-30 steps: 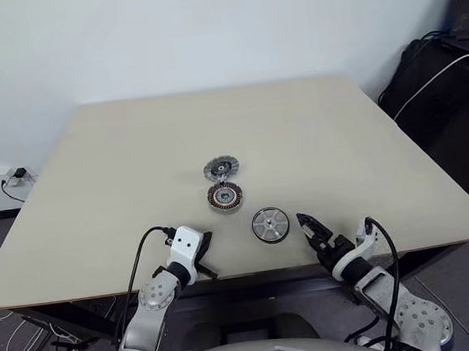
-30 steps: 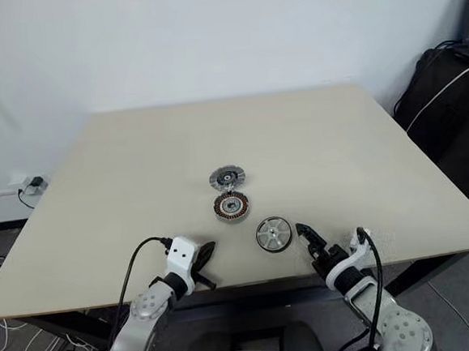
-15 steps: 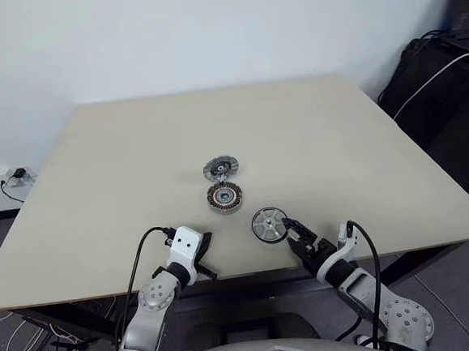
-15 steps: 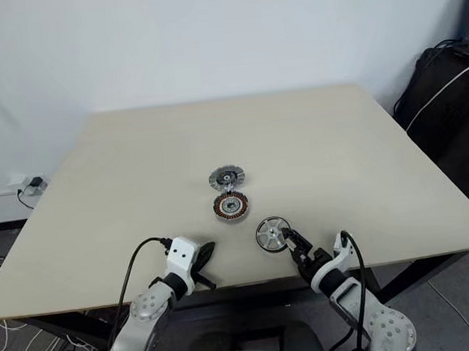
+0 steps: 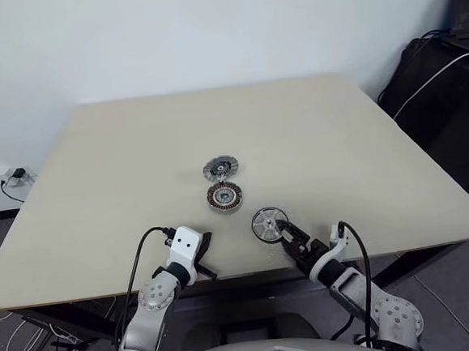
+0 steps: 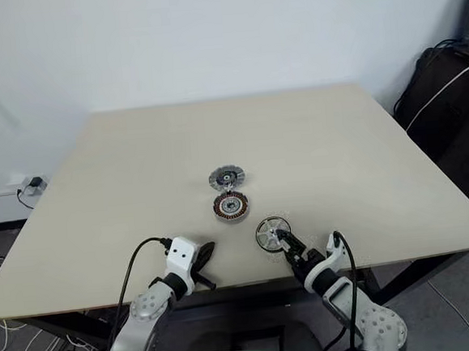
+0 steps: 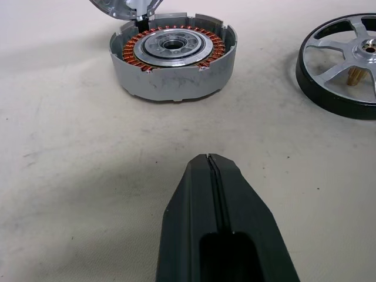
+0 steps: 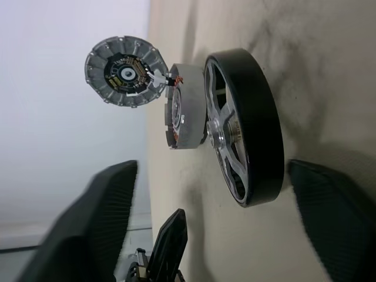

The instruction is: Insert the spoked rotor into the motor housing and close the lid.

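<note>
Lying on the beige table (image 5: 135,151) near its front edge is the spoked rotor (image 5: 269,224), a small wheel with a black rim, silver spokes and a central hub. The right gripper (image 5: 286,235) reaches it from about 5 o'clock. Its two black fingers (image 8: 100,217) are spread wide, one on each side of the rotor's rim. A gap shows on both sides, so the jaws straddle the rotor without gripping it.

Just beside the rotor, at about 10 o'clock, sits the motor housing (image 5: 224,197). It is a short grey cup, open on top, with a ring of copper windings around a silver centre. The two parts are close but not touching.

At 12 o'clock from the housing is the lid (image 5: 221,169), a grey ribbed disc with a dark centre. It is tipped up at the housing's far edge and meets the housing there.

At about 7 o'clock from the housing, near the table's front edge, the left gripper (image 7: 210,161) points toward the housing. Its jaws are pressed fully together and hold nothing. It is well apart from all three parts.

A black bag (image 5: 439,86) stands beyond the table's right side.
</note>
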Motion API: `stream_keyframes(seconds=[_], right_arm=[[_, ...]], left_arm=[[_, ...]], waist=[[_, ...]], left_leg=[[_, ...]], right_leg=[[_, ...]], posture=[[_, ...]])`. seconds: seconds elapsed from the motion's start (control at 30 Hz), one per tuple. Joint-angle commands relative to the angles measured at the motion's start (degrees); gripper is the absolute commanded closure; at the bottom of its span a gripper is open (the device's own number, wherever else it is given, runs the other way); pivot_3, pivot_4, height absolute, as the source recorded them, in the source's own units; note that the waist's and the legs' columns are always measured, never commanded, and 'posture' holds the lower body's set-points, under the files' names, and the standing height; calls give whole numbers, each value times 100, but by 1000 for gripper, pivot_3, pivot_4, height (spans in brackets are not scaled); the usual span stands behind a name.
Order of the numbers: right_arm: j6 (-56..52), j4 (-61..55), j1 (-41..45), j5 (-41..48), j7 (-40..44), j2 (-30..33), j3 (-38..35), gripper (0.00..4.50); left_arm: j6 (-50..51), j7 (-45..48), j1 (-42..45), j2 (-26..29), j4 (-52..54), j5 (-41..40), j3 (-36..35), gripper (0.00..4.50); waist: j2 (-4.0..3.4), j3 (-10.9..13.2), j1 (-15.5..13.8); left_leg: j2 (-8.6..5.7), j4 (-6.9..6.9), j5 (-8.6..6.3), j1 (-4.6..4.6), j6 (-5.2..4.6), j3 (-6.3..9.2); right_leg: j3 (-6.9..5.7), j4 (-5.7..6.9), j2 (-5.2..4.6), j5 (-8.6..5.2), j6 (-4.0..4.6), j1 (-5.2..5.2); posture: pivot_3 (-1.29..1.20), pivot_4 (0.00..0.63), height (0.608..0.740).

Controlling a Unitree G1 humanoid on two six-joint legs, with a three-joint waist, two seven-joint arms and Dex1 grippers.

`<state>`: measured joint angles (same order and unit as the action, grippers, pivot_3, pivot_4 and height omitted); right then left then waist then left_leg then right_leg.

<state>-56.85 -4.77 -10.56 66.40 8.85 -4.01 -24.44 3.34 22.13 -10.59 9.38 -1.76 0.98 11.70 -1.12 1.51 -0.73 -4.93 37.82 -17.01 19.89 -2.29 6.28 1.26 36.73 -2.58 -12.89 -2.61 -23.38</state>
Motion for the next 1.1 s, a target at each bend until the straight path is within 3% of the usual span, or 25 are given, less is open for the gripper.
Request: stream_keyframes(seconds=[0.03,0.3,0.57,0.7,1.1], right_arm=[[183,-34,81,4,44,-3,95,1561],[325,64,16,-130,-23,82,152,4122],[213,-112,-168,-204,-76,292,428,4123],[347,-541,-122,166,131,234,446,4123],[900,-82,1075,52,-101,-251,730,4123]], left_arm=[[-39,-24,38,37,168,-43,-47,4500],[-10,-51,20,46,226,-46,-48,4500],[23,-61,11,41,262,-48,-28,4500],[35,-58,7,41,281,-56,-24,4500],[91,-59,25,39,326,-66,-34,4500]], waist=[[-1,0,0],[-3,0,0],[-4,-2,-2],[-2,2,-4],[-1,11,3]], left_leg=[[0,0,0,0,0,0],[0,-1,-1,0,-1,0],[0,-1,-1,-1,-1,0],[0,-1,-2,1,-3,1],[-1,-1,-2,4,-5,1]], right_leg=[[0,0,0,0,0,0],[0,-2,0,0,0,0],[-1,-2,0,0,0,2],[0,-4,-1,-2,-3,1],[-1,-4,1,-1,-4,-4]], posture=[[0,0,740],[0,0,740],[0,0,740],[0,0,740],[0,0,740]])
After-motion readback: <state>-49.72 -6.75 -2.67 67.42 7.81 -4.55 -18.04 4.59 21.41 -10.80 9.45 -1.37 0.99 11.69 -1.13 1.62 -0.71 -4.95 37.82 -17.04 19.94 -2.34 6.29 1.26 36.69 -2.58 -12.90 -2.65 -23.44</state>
